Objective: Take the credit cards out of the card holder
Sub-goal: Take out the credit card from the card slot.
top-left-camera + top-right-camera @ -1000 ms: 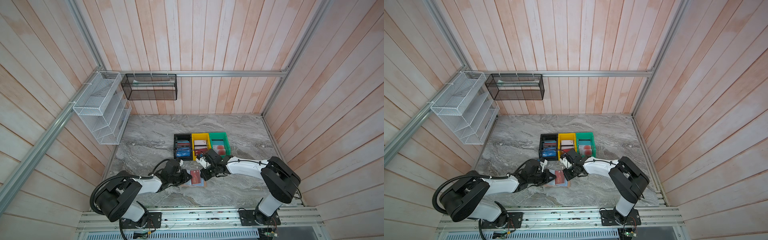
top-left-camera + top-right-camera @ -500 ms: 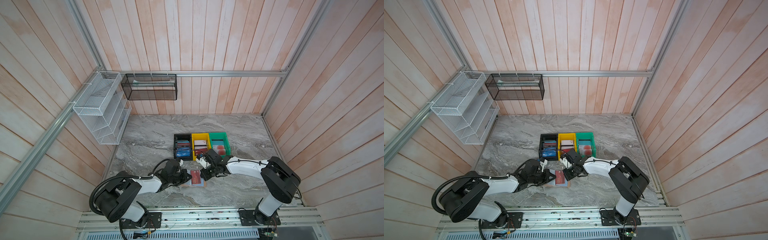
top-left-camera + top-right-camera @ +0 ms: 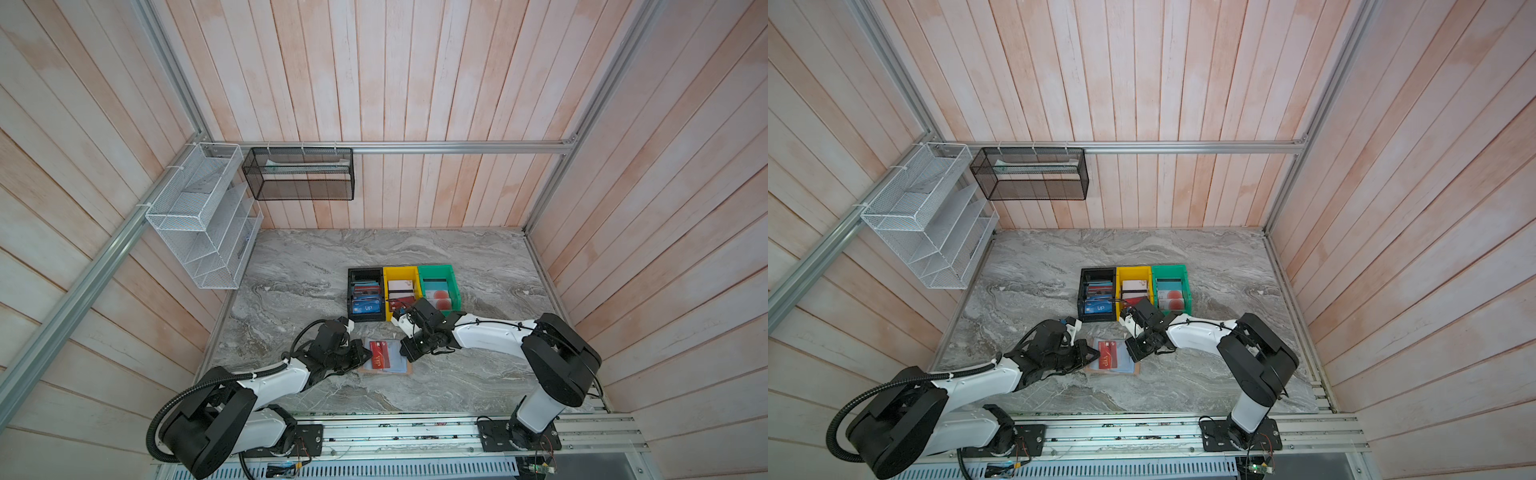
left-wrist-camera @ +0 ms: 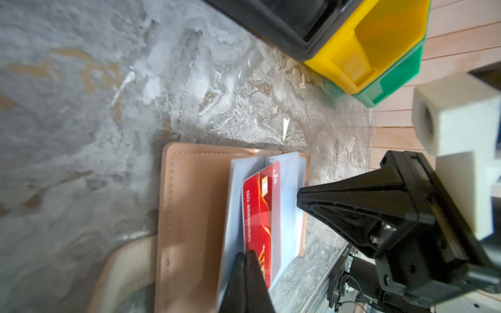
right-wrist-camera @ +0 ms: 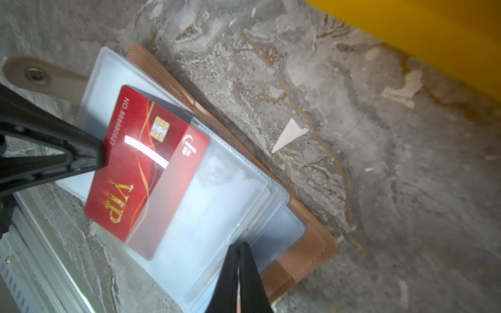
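left gripper (image 4: pixel 248 257) clamped on the red card (image 5: pixel 130 168), half out; right gripper (image 5: pixel 238 250), closed, presses the holder (image 5: pixel 311 252). next i pull straight.

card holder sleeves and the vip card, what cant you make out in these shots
- More cards in the card holder: right wrist view, stacked frosted sleeves hide whatever lies underneath.
- Red VIP card: its far end is dimmed under a sleeve, same view.
- Holder's strap side: both top views, the left gripper covers it.
- Small print on cards in the bins: too tiny in top views.
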Robot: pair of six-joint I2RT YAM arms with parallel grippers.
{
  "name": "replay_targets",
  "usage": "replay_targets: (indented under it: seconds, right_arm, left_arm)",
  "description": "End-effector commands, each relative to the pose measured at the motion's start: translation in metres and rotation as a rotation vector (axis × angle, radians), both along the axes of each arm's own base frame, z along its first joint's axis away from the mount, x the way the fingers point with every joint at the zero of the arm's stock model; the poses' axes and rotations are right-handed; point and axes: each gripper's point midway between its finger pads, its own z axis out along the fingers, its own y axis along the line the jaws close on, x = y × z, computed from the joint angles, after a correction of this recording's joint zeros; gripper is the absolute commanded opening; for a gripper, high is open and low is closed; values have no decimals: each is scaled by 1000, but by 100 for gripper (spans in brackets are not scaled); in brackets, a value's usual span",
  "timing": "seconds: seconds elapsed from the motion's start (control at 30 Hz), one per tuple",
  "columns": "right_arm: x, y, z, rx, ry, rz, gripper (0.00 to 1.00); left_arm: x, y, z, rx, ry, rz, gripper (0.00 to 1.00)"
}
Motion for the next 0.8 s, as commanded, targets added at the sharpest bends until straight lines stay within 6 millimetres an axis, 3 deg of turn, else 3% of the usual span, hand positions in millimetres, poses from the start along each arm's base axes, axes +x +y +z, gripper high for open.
replay_targets:
  seconds: [0.0,0.43,0.6,0.77]
  right_arm:
    - [-20,-13,-12,-51,68,29,8]
    - [-6,4,78,231,12,74,25]
    - [-7,10,82,321,52,94,25]
    - [-9,20,70,345,112,116,25]
  left_arm:
    - [-7,16,-13,61,17,19,0]
    - [-1,11,0,-5,-19,28,0]
    - [2,10,10,-13,-36,31,0]
    - [1,27,10,84,-37,66,0]
